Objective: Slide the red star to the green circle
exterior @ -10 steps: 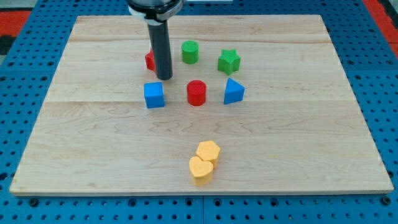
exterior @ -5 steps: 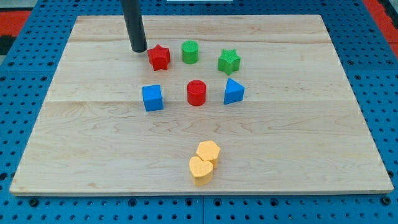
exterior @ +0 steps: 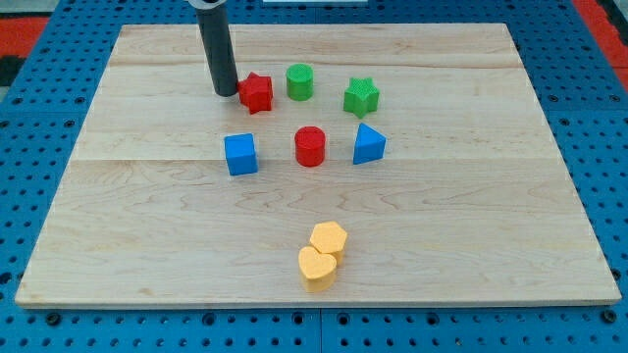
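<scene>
The red star lies on the wooden board, just left of the green circle, with a small gap between them. My tip is down on the board right at the red star's left side, touching or nearly touching it. The dark rod rises from there toward the view's top.
A green star lies right of the green circle. Below them stand a blue cube, a red cylinder and a blue triangle. A yellow hexagon and a yellow heart lie near the board's bottom edge.
My tip swung from the red star's right side up and around to its left, then closed in on it. The red star has shifted slightly right toward the green circle.
</scene>
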